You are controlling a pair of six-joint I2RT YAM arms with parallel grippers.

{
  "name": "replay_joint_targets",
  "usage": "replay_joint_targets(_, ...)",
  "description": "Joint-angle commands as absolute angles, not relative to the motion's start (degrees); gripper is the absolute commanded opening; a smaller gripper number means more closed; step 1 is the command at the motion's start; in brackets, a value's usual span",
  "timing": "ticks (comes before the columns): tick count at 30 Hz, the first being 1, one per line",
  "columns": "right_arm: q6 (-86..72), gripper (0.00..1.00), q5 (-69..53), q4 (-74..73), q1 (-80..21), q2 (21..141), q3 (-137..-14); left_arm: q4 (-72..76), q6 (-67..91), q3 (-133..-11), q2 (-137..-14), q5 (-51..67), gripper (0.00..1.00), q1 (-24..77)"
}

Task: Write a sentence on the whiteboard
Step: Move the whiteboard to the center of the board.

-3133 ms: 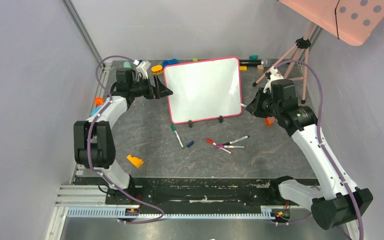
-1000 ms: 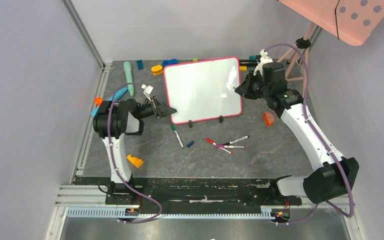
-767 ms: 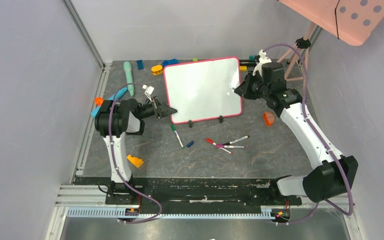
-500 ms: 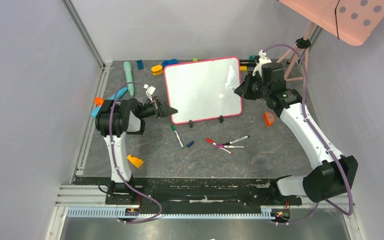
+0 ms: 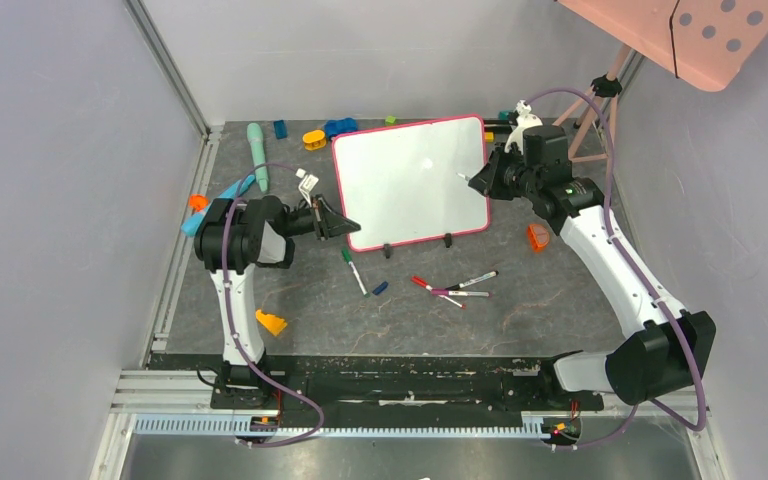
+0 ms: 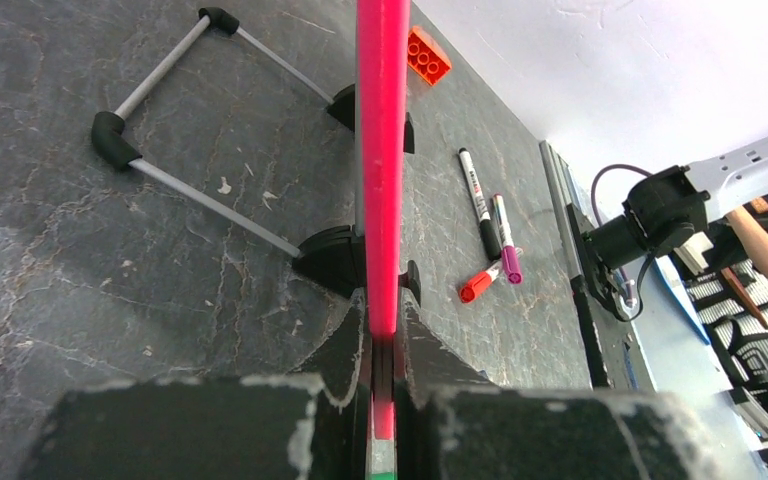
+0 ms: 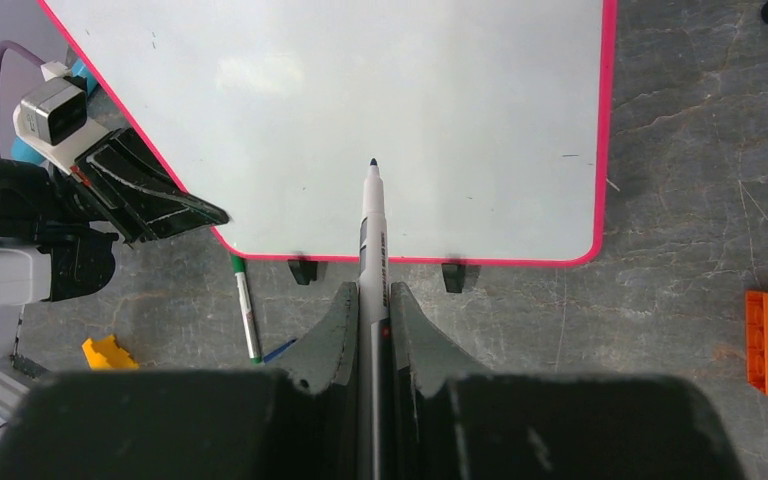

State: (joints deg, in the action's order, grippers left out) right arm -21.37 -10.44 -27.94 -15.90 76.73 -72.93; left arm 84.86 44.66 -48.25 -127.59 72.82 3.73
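Left claw pinches the glossy whiteboard by its pink frame; right claw clamps a slim marker.

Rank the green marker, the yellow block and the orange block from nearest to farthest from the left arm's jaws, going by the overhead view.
1. The green marker, on the table just beside the jaws, toward the arm bases.
2. The yellow block, further toward the bases, on the left.
3. The orange block, far off to the right, past the whiteboard.
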Motion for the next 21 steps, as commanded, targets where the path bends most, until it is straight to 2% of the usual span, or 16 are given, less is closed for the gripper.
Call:
replay_joint_targets(1, -20.3, 0.00, -10.0, -27.6, -15.8, 75.7, -72.9, 89.2, 41.2, -47.6, -127.2, 79.9, 0.02, 5.4)
replay_joint_targets(13, -19.9, 0.00, -10.9, -28.1, -15.8, 75.4, -72.1, 89.2, 37.7, -43.0, -124.5, 84.1, 0.02, 7.4)
replay_joint_targets(20, -20.1, 0.00, -11.1, -28.0, -15.8, 75.4, -72.2, 89.2, 39.0, -42.3, -124.2, 82.7, 0.02, 7.5)
replay_joint_targets(21, -20.1, 0.00, -11.1, -28.0, -15.8, 75.4, -72.2, 89.2, 39.6, -42.6, -124.5, 82.3, 0.06, 7.4)
